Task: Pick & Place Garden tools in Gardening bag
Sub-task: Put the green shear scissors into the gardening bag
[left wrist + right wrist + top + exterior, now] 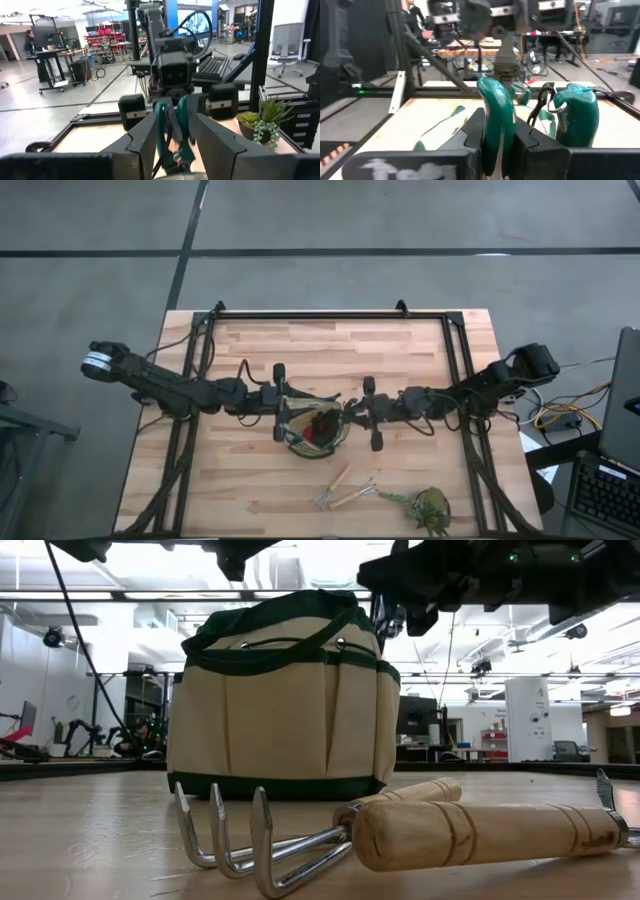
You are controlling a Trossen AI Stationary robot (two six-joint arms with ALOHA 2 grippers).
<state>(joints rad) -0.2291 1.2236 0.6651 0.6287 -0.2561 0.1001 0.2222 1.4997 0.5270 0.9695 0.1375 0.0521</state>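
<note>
The tan gardening bag (315, 432) with a dark green rim stands upright on its base at the table's middle; it also shows in the low view (285, 700). A red-and-black bundle (322, 423) lies inside it. My left gripper (286, 417) is at the bag's left rim, part open. My right gripper (350, 416) is at the bag's right rim, shut on a green handle of the pruning shears. Two wooden-handled fork/rake tools (345, 488) lie flat on the table near the front edge, close up in the low view (400, 835). The pruning shears are in my right gripper. My left gripper has nothing between its two fingers, coming level from the table's left. The bag's handle loop hangs down over its side, and the bag rests on the table. My right gripper pinches one green handle (496, 107) of the pruning shears between its two fingers, coming level from the table's right. The handle stands upright in the hold, and the bag's base stays on the table.
A green leafy plant clump (425, 506) lies at the front right, just right of the two tools. A dark metal frame (330, 314) runs along the table's far edge and sides. Bare wood lies in front of the bag on the left.
</note>
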